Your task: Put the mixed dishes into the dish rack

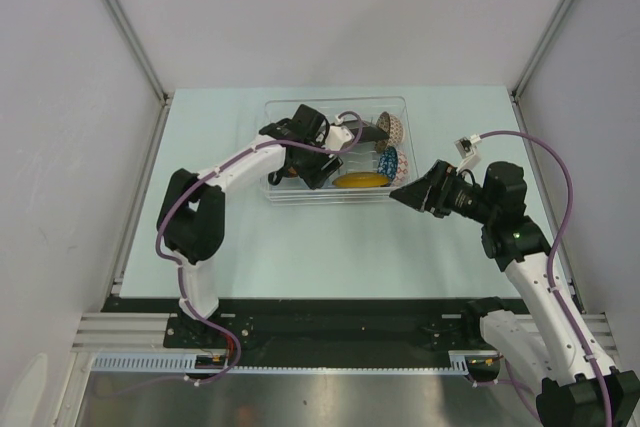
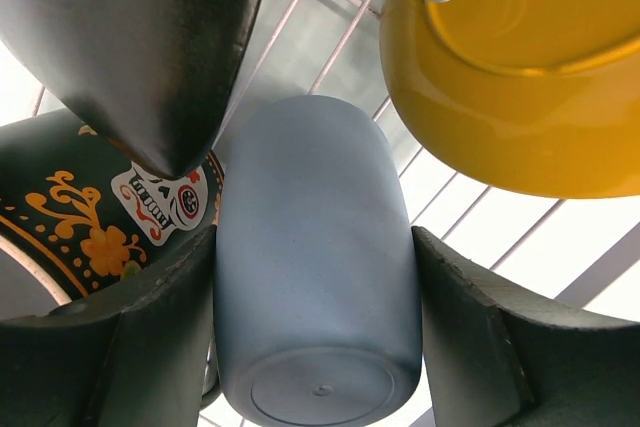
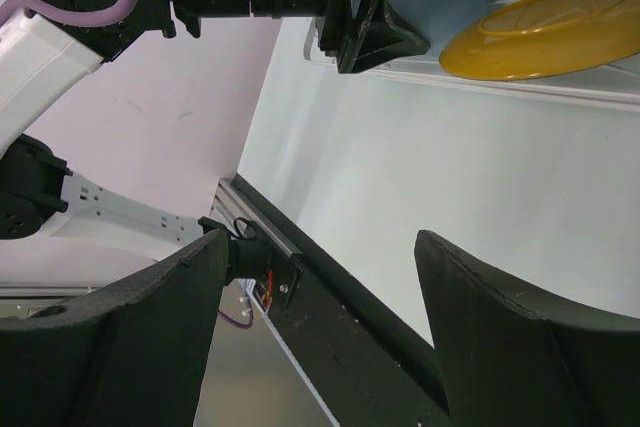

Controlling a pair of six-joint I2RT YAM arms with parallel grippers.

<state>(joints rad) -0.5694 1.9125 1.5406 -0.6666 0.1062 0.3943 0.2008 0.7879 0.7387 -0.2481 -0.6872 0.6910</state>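
**Top view.** The left gripper point(image 1: 313, 172) reaches down into the rack point(image 1: 330, 201), beside the saucer point(image 1: 360, 180). 2 bowls stand at the rack's right end, the blue bowl point(image 1: 391, 160) nearer and the cream bowl point(image 1: 394, 128) farther. The right gripper point(image 1: 405, 192) hangs over the table point(image 1: 300, 247) just outside the rack's near right corner. I see no dish left on the table, so this looks like the last placement.

**Left wrist.** The cup point(image 2: 315, 267) sits between the 2 fingers point(image 2: 150, 337), its base toward the camera, and both pads press its sides, so it is clamped. Under it run the grid wires point(image 2: 300, 7). The saucer leans close on the right. A dark painted dish point(image 2: 100, 217) is close on the left; whether it is the plate or the mug I cannot tell. Whether the cup already rests on the wires is hidden.

**Right wrist.** Its fingers point(image 3: 120, 347) are wide apart with nothing between them. They look across the table toward the left gripper and the saucer.

**Next move.** Most likely: ease the cup down until the grid bears it, spread the left fingers only a little given the close neighbours, then lift straight out. The right arm seems to have nothing to do.
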